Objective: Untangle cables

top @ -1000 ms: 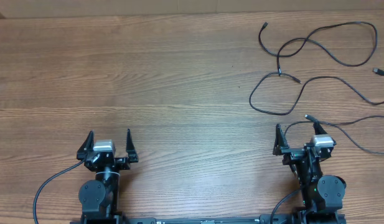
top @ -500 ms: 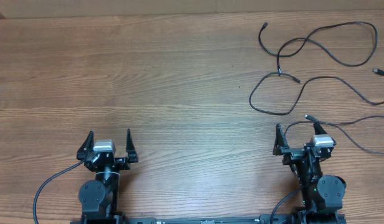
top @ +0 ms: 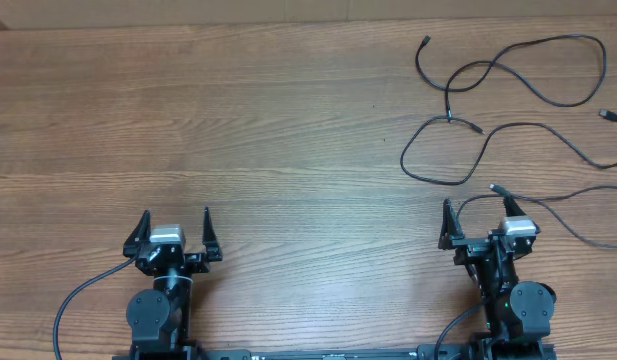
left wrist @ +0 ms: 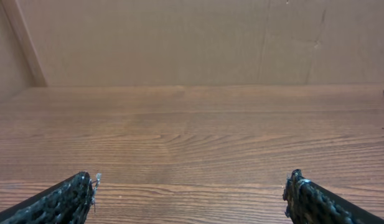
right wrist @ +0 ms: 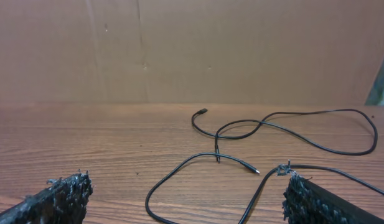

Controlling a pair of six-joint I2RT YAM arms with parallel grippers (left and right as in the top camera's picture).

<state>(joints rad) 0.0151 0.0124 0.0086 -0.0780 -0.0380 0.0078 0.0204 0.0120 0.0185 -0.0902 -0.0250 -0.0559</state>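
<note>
My cables (top: 449, 116) lie slack at the far right of the table (top: 238, 130): thin black cords with small plugs, sprawled in open loops, crossing at perhaps two spots.

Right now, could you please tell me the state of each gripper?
Left gripper: open, holding nothing.
Right gripper: open, holding nothing.

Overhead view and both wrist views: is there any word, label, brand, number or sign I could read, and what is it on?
None to read. The brown wooden table, the thin black cables, the left gripper and the right gripper carry no legible words, numbers or signs; the plain brown wall behind is blank too.
</note>
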